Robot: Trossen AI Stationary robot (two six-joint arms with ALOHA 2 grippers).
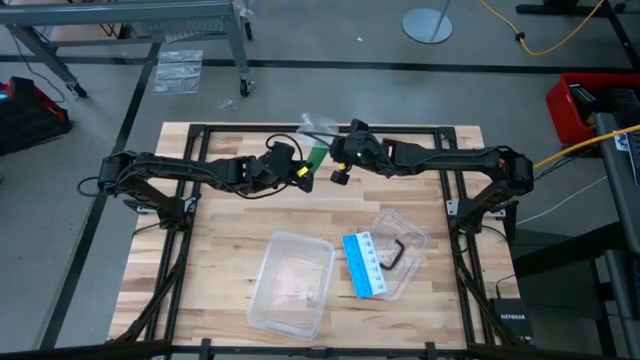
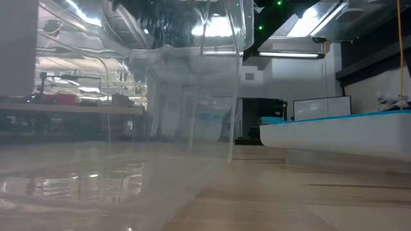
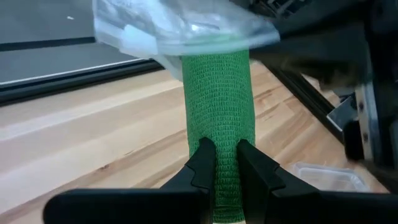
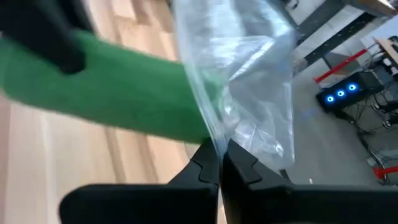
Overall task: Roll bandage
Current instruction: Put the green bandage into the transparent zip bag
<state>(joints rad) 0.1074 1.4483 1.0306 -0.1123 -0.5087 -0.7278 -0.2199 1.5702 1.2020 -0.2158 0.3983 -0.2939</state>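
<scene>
Green bandage (image 3: 219, 106) pinched by left gripper (image 3: 226, 163) — right gripper (image 4: 220, 163) clamps its clear wrapper (image 4: 249, 81); no legible writing.

L gripper (image 3: 226, 163) pinching green bandage (image 3: 219, 93), clear plastic wrapper (image 3: 180, 25) over far end, wood table (image 3: 81, 143) below

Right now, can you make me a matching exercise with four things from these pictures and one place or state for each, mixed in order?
Things:
1. bandage
2. wrapper
3. blue-and-white box
4. clear tub

Places or states:
a. lies by a black hex key
b. pinched by the right gripper
c. stands on the table, near the front
d. pinched by the left gripper, one end inside clear plastic

Pairs: 1-d, 2-b, 3-a, 4-c
</scene>
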